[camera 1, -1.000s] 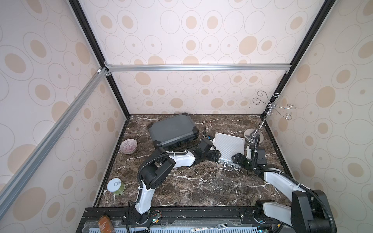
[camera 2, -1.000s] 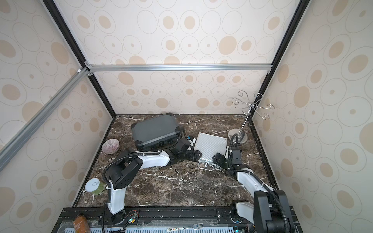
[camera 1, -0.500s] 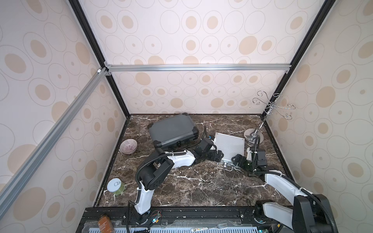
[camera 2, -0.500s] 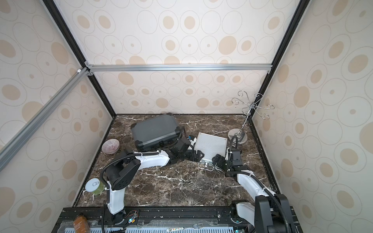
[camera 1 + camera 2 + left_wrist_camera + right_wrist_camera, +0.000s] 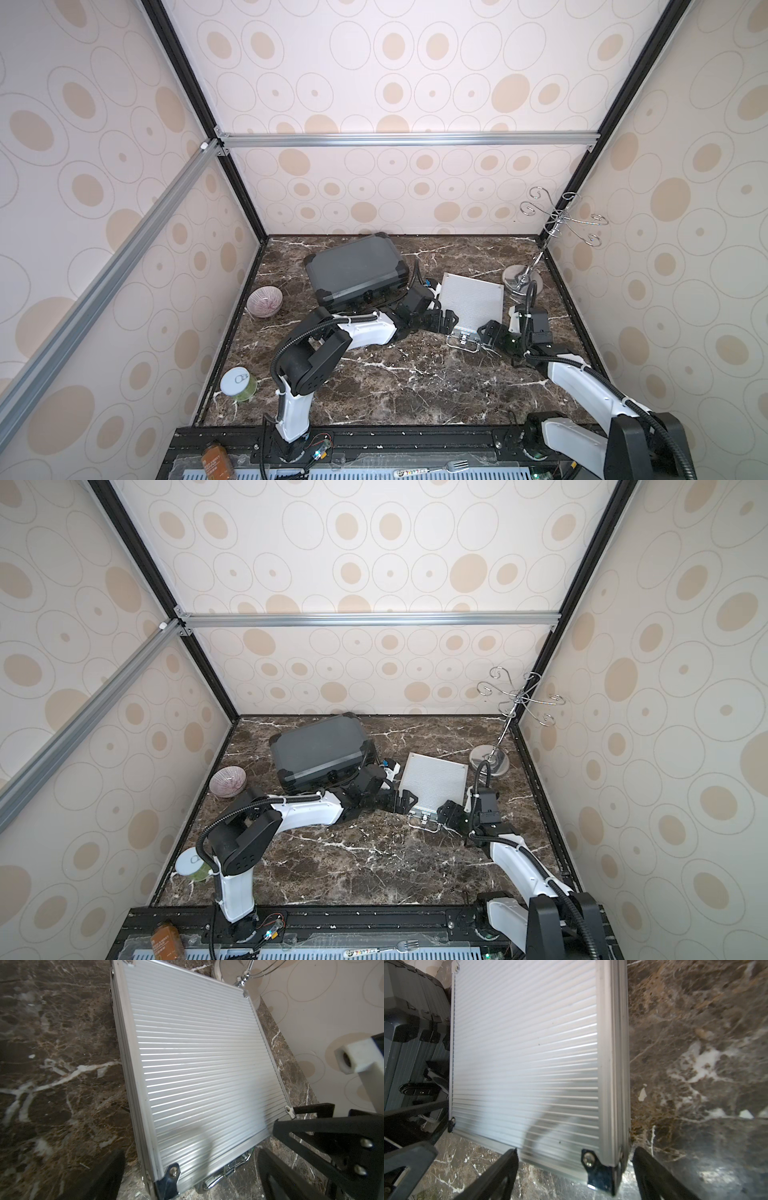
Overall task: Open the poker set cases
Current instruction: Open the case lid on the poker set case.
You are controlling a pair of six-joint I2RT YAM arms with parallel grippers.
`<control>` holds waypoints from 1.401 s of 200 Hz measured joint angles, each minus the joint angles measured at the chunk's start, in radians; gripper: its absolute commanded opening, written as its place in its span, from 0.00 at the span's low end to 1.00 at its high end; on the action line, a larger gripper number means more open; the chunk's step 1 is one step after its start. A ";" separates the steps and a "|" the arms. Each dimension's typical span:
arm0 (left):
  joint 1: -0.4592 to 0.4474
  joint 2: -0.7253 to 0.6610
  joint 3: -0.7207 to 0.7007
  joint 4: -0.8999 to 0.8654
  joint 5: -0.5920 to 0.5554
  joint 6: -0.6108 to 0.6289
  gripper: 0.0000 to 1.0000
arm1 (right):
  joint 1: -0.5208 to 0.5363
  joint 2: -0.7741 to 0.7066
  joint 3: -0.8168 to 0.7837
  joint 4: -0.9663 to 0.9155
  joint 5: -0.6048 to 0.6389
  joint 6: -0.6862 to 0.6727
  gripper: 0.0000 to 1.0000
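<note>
Straddling shut silver case's (image 5: 471, 296) near corners, L claw (image 5: 448, 322) & R claw (image 5: 491, 331) both gape released, gripping nothing; grey case (image 5: 353, 270) beyond L claw.

Inspection finding: no lettering, number or brand can be read in any view. The brown bottle with a printed label (image 5: 214, 457) on the black front rail carries print too small to read. The round silver-lidded tin (image 5: 237, 379) by the marble surface's left edge bears only an indistinct mark.
</note>
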 measured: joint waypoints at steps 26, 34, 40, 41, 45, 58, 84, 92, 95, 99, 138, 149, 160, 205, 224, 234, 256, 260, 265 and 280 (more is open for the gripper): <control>0.008 0.000 -0.019 0.039 0.031 -0.015 1.00 | 0.000 -0.007 0.000 -0.007 -0.013 0.000 0.89; 0.010 0.000 -0.020 0.044 0.040 -0.017 1.00 | 0.000 -0.010 0.000 -0.008 -0.017 0.001 0.89; 0.011 0.000 -0.020 0.048 0.047 -0.019 1.00 | 0.000 -0.011 0.001 -0.009 -0.020 0.001 0.89; 0.011 0.000 -0.020 0.049 0.047 -0.019 1.00 | 0.000 -0.011 0.002 -0.009 -0.020 0.001 0.89; 0.012 0.000 -0.020 0.052 0.051 -0.020 1.00 | 0.000 -0.011 0.002 -0.009 -0.021 0.002 0.89; 0.013 0.000 -0.021 0.064 0.064 -0.023 1.00 | 0.000 -0.011 0.004 -0.011 -0.022 0.005 0.89; 0.013 0.000 -0.021 0.073 0.084 -0.028 1.00 | 0.000 -0.011 0.006 -0.013 -0.024 0.012 0.89; 0.014 0.000 -0.021 0.073 0.090 -0.028 1.00 | 0.000 -0.011 0.006 -0.013 -0.026 0.015 0.89; 0.014 0.000 -0.021 0.073 0.092 -0.028 1.00 | 0.000 -0.011 0.006 -0.013 -0.026 0.016 0.89; 0.014 0.000 -0.021 0.073 0.094 -0.029 1.00 | 0.000 -0.011 0.007 -0.013 -0.026 0.017 0.89; 0.023 0.000 -0.025 0.078 0.109 -0.035 1.00 | 0.000 -0.011 0.008 -0.012 -0.034 0.031 0.89; 0.027 0.000 -0.031 0.087 0.117 -0.041 1.00 | 0.000 -0.011 0.010 -0.013 -0.036 0.035 0.89; 0.031 0.000 -0.039 0.095 0.127 -0.047 1.00 | 0.000 -0.011 0.013 -0.014 -0.040 0.037 0.89; 0.043 0.000 -0.057 0.103 0.143 -0.061 1.00 | 0.000 -0.036 0.024 -0.024 -0.047 0.042 0.89; 0.044 0.000 -0.057 0.106 0.148 -0.062 1.00 | 0.000 -0.040 0.024 -0.024 -0.047 0.045 0.89; 0.045 0.000 -0.058 0.111 0.153 -0.064 1.00 | 0.000 -0.040 0.024 -0.024 -0.047 0.046 0.89; 0.047 0.000 -0.062 0.125 0.163 -0.079 1.00 | 0.000 -0.040 0.024 -0.022 -0.047 0.050 0.89; 0.047 0.000 -0.063 0.128 0.166 -0.082 1.00 | 0.000 -0.040 0.024 -0.022 -0.046 0.051 0.89; 0.048 0.000 -0.065 0.132 0.171 -0.087 1.00 | 0.000 -0.040 0.024 -0.022 -0.046 0.052 0.89; 0.051 0.000 -0.073 0.150 0.184 -0.103 1.00 | 0.000 -0.040 0.024 -0.021 -0.046 0.053 0.89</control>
